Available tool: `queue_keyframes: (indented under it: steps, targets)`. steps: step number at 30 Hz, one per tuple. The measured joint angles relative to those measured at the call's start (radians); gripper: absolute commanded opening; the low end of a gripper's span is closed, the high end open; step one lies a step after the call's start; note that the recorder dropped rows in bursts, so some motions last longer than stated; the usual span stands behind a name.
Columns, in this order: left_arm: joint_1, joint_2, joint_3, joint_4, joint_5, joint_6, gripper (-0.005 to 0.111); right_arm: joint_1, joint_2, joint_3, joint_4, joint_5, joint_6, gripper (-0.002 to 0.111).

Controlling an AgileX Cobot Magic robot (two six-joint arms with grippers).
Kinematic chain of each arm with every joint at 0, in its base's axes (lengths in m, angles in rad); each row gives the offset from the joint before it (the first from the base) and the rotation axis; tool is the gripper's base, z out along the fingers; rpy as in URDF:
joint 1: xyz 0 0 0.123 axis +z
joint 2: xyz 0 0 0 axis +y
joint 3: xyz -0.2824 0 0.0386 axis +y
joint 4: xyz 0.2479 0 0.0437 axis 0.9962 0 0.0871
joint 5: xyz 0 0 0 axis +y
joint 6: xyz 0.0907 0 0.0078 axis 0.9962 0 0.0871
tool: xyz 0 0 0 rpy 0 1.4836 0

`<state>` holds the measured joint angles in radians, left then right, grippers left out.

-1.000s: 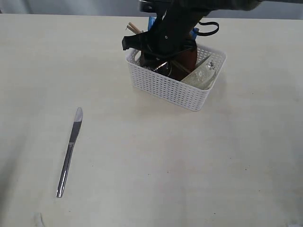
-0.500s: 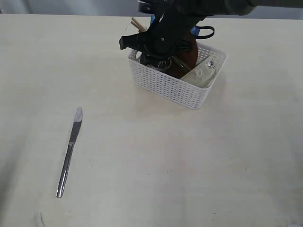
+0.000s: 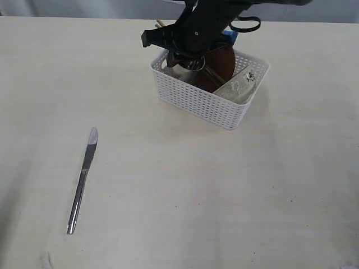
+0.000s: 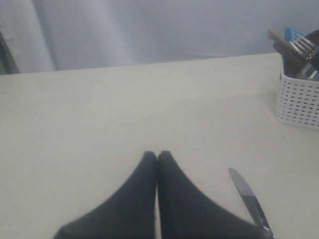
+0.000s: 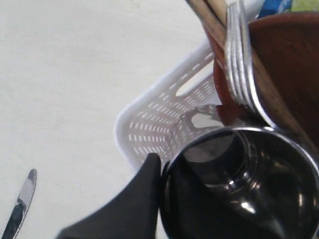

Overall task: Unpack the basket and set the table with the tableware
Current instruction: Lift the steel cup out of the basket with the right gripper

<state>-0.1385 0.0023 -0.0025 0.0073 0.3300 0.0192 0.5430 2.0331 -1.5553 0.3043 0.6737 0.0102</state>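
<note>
Inspecting the right gripper (image 5: 162, 165) first, Operator B: what are we reading in the right wrist view?

Operator A, we are seeing it clamping the rim of the steel cup (image 5: 239, 184). One black finger (image 5: 144, 199) is pressing against the outside of the wall, and a dark shape inside the cup is appearing to be the other finger. We are placing the cup at the 10 o'clock corner of the basket (image 3: 202, 103). We are not able to tell whether it is resting on the basket floor.

Where are we locating the basket on the table (image 3: 235, 196)?

We are logging it between 12 and 1 o'clock in the exterior view, near the far edge. Inside it, the round brown plate (image 3: 223, 63) is leaning on edge at the cup's 3 o'clock side. The fork (image 5: 239, 59) and the wooden chopsticks (image 5: 207, 15) are lying against the plate, the fork tines pointing up. A blue packet (image 3: 230, 37) is showing behind the plate at 12 o'clock.

And the knife (image 3: 82, 179)?

We are finding it lying flat on the table at 8 o'clock, well apart from the basket, with its blade tip pointing toward 12 o'clock.

How are we recording the left gripper (image 4: 157, 157)?

We are seeing its two fingers pressing together with nothing between them, hanging over bare table, with the knife blade lying near it.
</note>
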Motion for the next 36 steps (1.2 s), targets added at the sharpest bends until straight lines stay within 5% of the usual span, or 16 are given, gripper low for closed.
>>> queue_keyframes:
  steps: [36]
  targets:
    - [0.000, 0.000, 0.000, 0.000, 0.000, -0.002, 0.000, 0.000, -0.155, 0.000, -0.146, 0.090, -0.033, 0.000]
